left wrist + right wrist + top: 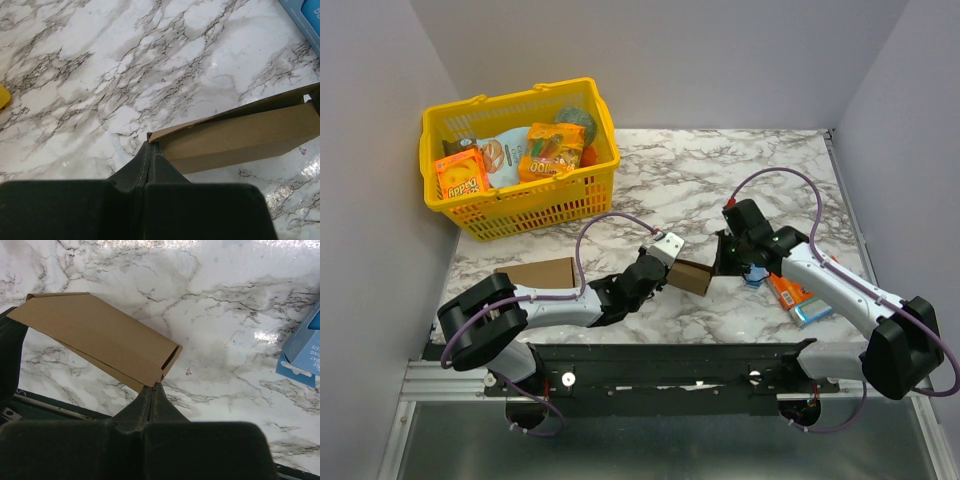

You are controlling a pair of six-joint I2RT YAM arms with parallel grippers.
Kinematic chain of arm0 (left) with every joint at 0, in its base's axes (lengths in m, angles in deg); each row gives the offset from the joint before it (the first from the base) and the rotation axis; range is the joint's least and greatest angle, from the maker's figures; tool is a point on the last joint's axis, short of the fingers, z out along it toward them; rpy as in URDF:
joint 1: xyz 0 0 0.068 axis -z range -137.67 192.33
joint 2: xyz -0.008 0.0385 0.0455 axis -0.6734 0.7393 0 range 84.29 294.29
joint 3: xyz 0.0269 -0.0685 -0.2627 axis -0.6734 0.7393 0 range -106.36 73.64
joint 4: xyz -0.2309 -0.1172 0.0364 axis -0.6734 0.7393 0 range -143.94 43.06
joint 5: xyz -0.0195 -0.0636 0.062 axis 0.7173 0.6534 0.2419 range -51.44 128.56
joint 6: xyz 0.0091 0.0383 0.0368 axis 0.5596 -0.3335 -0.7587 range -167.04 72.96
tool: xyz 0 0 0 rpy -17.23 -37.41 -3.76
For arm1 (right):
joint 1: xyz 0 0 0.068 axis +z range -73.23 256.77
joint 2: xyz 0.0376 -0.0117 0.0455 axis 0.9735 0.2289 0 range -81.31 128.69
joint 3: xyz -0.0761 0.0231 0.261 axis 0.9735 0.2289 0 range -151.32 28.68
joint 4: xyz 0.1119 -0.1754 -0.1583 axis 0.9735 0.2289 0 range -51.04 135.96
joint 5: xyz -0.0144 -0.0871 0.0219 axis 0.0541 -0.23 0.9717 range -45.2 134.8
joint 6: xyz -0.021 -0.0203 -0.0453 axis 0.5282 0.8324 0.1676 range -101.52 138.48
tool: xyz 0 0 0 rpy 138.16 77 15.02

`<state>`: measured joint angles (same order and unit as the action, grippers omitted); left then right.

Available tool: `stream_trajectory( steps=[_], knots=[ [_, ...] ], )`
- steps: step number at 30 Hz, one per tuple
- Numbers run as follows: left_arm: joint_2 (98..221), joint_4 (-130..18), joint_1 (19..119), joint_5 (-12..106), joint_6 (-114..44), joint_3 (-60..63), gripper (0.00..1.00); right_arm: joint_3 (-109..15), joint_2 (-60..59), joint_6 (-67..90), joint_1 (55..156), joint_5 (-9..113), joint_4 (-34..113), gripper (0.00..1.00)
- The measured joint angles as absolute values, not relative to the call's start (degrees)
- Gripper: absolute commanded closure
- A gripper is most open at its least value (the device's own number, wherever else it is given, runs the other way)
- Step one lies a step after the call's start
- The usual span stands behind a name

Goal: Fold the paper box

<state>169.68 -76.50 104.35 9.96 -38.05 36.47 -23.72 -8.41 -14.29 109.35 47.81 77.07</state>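
Observation:
The paper box (690, 276) is a small brown cardboard piece, partly folded, held just above the marble table between my two arms. My left gripper (670, 268) is shut on its left corner. In the left wrist view the closed fingertips (150, 146) pinch the corner of the box (240, 137), whose top flap stands slightly open. My right gripper (720, 262) is shut on the opposite end. In the right wrist view its closed tips (156, 388) pinch the near corner of the box (100, 337), whose end is open.
A yellow basket (510, 215) with snack packs stands at the back left. A flat brown cardboard rectangle (535, 272) lies by the left arm. An orange packet (788, 291) and a blue box (812, 313) lie under the right arm; the blue box also shows in the right wrist view (305, 352).

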Motion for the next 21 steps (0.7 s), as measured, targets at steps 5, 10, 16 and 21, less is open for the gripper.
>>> stream_trajectory(
  steps=[5,10,16,21],
  knots=[
    [169.7,-76.5,104.5,9.6,-38.0,36.5,1.00,-23.7,-8.4,-14.5,108.8,48.3,76.7,0.99],
    [169.7,-76.5,104.5,9.5,-38.0,36.5,1.00,-23.7,-8.4,-14.6,108.2,49.0,76.3,0.99],
    [169.7,-76.5,104.6,9.1,-38.1,36.5,1.00,-23.7,-8.3,-14.8,107.8,49.3,75.9,0.99],
    [169.7,-76.5,104.6,9.1,-38.1,36.5,1.00,-23.5,-8.1,-15.2,107.4,49.5,75.3,0.99]
  ],
)
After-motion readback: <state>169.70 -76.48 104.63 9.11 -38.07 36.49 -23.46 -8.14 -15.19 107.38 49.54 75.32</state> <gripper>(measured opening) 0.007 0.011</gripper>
